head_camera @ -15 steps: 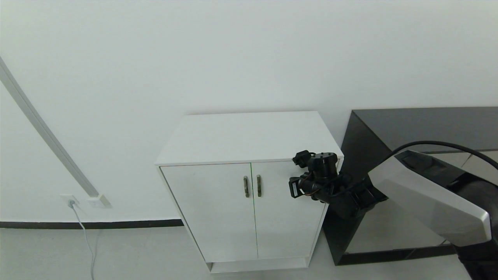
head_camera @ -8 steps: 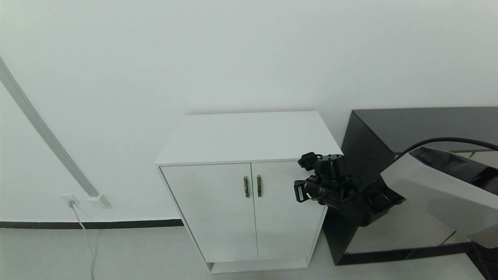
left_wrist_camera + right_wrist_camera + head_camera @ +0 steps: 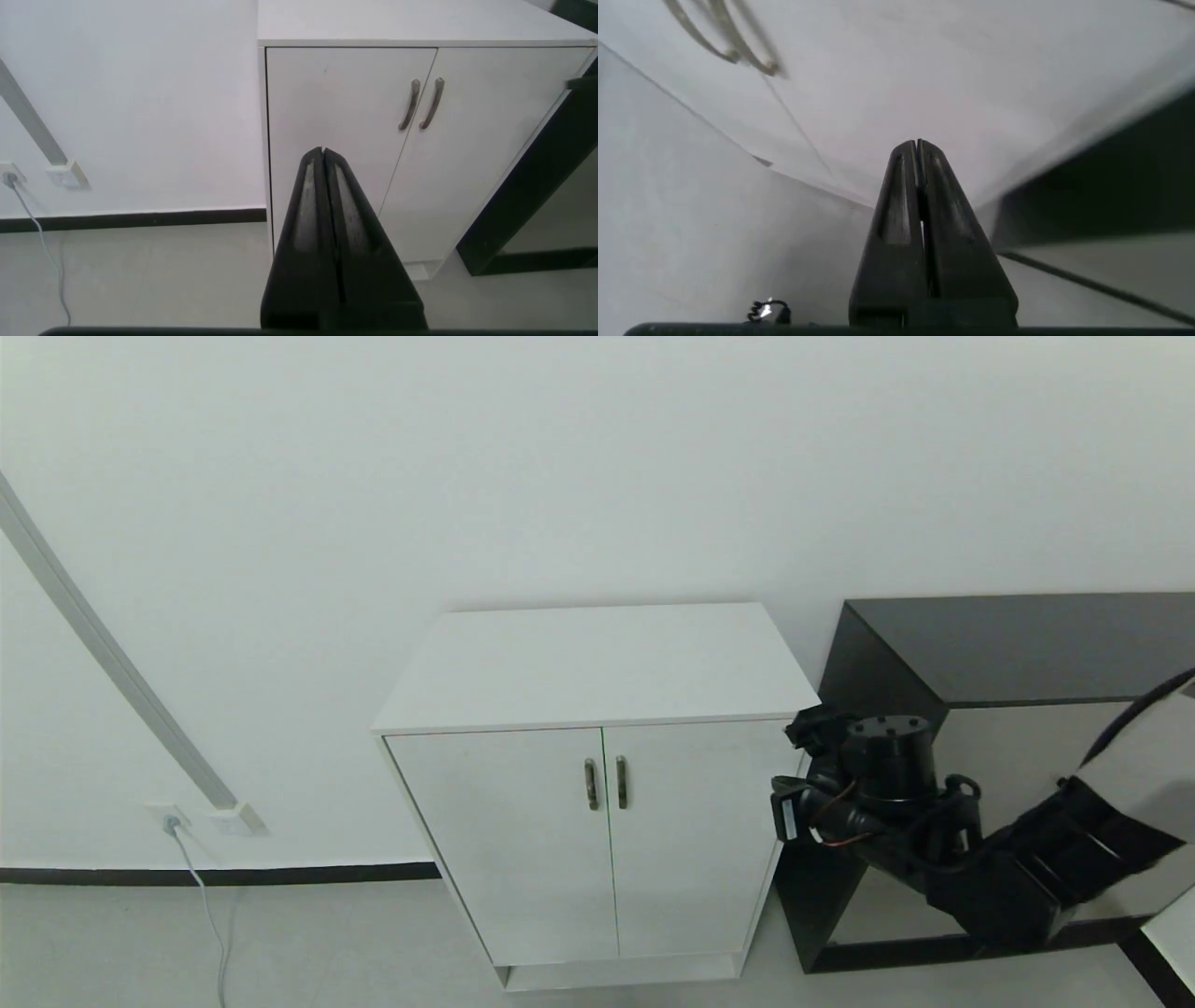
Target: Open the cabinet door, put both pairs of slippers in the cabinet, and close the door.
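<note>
The white cabinet (image 3: 597, 663) stands against the wall with both doors shut. Its two dark handles (image 3: 605, 783) sit side by side at the middle seam. My right arm's wrist (image 3: 878, 784) hangs just off the cabinet's right front corner, in front of the black unit. In the right wrist view the right gripper (image 3: 918, 145) is shut on nothing, with the cabinet handles (image 3: 724, 37) farther off. The left gripper (image 3: 323, 151) is shut and empty too. It is held back from the left door (image 3: 346, 131), the handles (image 3: 420, 103) off to its side.
A low black cabinet (image 3: 1008, 644) stands right beside the white one on its right. On the left wall a slanted cable duct (image 3: 103, 653) leads to a socket (image 3: 168, 819), and a cord (image 3: 210, 915) trails onto the grey floor (image 3: 280, 952).
My right arm has drawn back to the right, from in front of the right door to beside the cabinet's corner. The doors stay shut.
</note>
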Motion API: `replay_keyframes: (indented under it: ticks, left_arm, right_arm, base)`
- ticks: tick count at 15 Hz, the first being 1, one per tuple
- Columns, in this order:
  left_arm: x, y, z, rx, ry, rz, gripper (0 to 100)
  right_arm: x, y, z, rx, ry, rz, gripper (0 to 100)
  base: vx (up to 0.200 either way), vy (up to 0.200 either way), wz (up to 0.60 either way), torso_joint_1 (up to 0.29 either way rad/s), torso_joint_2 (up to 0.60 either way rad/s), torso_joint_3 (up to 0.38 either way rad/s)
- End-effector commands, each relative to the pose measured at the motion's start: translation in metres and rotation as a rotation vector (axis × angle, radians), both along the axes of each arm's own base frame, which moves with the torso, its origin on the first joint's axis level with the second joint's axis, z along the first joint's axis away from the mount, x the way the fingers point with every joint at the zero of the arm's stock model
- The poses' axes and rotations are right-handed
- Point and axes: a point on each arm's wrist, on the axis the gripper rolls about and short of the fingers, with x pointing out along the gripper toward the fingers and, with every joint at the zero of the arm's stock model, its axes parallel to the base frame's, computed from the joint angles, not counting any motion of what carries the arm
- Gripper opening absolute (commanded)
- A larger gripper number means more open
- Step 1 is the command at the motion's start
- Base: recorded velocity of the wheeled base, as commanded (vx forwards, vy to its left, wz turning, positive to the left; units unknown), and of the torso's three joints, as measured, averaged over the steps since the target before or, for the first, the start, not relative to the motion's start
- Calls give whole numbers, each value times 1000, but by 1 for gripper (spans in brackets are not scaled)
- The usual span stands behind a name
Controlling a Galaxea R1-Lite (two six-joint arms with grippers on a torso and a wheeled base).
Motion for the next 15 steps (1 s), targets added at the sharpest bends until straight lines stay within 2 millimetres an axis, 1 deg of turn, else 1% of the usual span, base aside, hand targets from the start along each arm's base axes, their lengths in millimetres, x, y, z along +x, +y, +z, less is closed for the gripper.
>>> replay_keyframes:
  ticks: [1, 2, 3, 4, 5, 8, 10, 11, 12, 13, 15]
  left_arm:
    - [0, 0, 0, 0, 1, 0, 0]
    - [0, 0, 0, 0, 1, 2, 0]
    - [0, 0, 0, 0, 1, 2, 0]
    - [0, 0, 0, 0, 1, 2, 0]
    - [0, 0, 0, 0, 1, 0, 0]
    - [0, 0, 0, 0, 1, 0, 0]
    - [0, 0, 0, 0, 1, 2, 0]
    - [0, 0, 0, 0, 1, 0, 0]
    - [0, 0, 0, 0, 1, 0, 0]
    - [0, 0, 0, 0, 1, 2, 0]
    - [0, 0, 0, 0, 1, 0, 0]
  right_arm:
    - [-26, -33, 27, -2, -50, -102, 0]
    - [-35, -47, 31, -8, -53, -142, 0]
    - [-42, -56, 34, -13, -58, -172, 0]
    - [-59, -74, 38, -29, -63, -227, 0]
    - [-74, -87, 41, -52, -73, -260, 0]
    - [-119, -117, 50, -76, -121, -318, 0]
    - [-147, -127, 51, -57, -151, -315, 0]
    - [-156, -130, 50, -50, -155, -299, 0]
    - [-174, -133, 46, -27, -162, -242, 0]
    - [-186, -136, 40, -18, -158, -208, 0]
    - [-201, -140, 34, -1, -159, -173, 0]
  base:
    - [0, 0, 0, 0, 0, 0]
    - [0, 0, 0, 0, 0, 0]
    - [0, 0, 0, 0, 0, 0]
    - [0, 0, 0, 0, 0, 0]
    - [0, 0, 0, 0, 0, 0]
    - [0, 0, 0, 0, 0, 0]
    - [0, 0, 0, 0, 0, 0]
    - [0, 0, 0, 0, 0, 0]
    - [0, 0, 0, 0, 0, 0]
    - [0, 0, 0, 0, 0, 0]
    - [0, 0, 0, 0, 0, 0]
